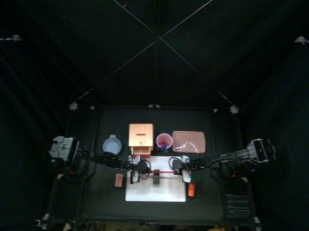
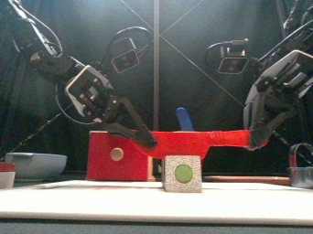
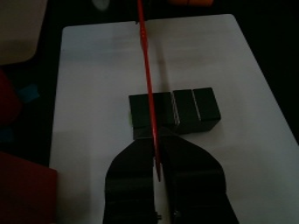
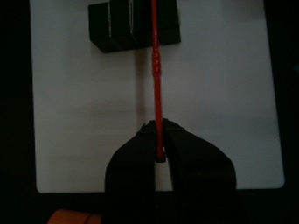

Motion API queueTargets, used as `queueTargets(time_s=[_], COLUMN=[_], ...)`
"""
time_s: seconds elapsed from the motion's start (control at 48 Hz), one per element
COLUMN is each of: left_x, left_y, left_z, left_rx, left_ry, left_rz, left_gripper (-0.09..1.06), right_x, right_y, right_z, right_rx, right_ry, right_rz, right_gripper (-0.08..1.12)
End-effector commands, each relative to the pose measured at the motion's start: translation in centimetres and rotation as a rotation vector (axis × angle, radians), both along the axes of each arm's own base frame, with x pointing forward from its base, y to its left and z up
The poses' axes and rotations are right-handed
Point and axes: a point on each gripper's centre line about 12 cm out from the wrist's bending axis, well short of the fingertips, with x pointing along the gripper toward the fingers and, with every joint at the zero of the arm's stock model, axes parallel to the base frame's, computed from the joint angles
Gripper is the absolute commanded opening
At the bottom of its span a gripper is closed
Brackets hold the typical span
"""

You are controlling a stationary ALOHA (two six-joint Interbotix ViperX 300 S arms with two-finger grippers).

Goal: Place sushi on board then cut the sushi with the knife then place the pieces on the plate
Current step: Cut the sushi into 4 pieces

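Note:
A toy sushi roll [image 2: 184,172] of dark green blocks lies on the white cutting board [image 2: 86,190], one end facing the front. Its blocks sit joined in the left wrist view [image 3: 177,111] and the right wrist view [image 4: 132,22]. A red toy knife [image 2: 196,139] hangs level just above the roll, held at both ends. My left gripper [image 2: 132,135] is shut on its left end and my right gripper [image 2: 261,137] on its right end. The blade [image 3: 142,61] runs edge-on across the roll, seen also from the right wrist [image 4: 155,70]. From above, both grippers [image 1: 143,166] [image 1: 179,165] meet over the board [image 1: 157,189].
Behind the board stand the wooden box [image 1: 143,138] with its red drawer front [image 2: 116,155], a red cup [image 1: 164,141] holding a blue knife [image 2: 184,117], and the pink tray [image 1: 190,140]. The blue-grey bowl [image 2: 35,164] is at the left. A small orange toy [image 4: 70,217] lies off the board's edge.

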Motion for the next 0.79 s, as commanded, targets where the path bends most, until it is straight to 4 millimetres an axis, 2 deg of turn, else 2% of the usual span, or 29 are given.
queueTargets(time_s=[0.021, 0.312, 0.646, 0.792], left_x=[0.2, 0.1, 0.1, 0.0], left_y=[-0.1, -0.1, 0.0, 0.0], left_z=[0.3, -0.4, -2.8, -2.8], left_rx=[0.000, -0.005, -0.009, -0.010], left_ry=[-0.006, 0.014, 0.085, 0.093], left_rz=[-0.003, 0.002, 0.017, 0.020], left_gripper=[0.33, 0.33, 0.33, 0.33], right_x=[0.2, 0.3, 0.8, 1.1], right_y=[0.3, 0.3, 0.3, 0.3], right_z=[0.3, 0.0, -3.1, -3.3], right_rx=[0.005, 0.003, -0.011, -0.015], right_ry=[-0.012, -0.003, 0.080, 0.090], right_rz=[0.005, 0.004, 0.000, 0.005], right_gripper=[0.17, 0.17, 0.17, 0.17])
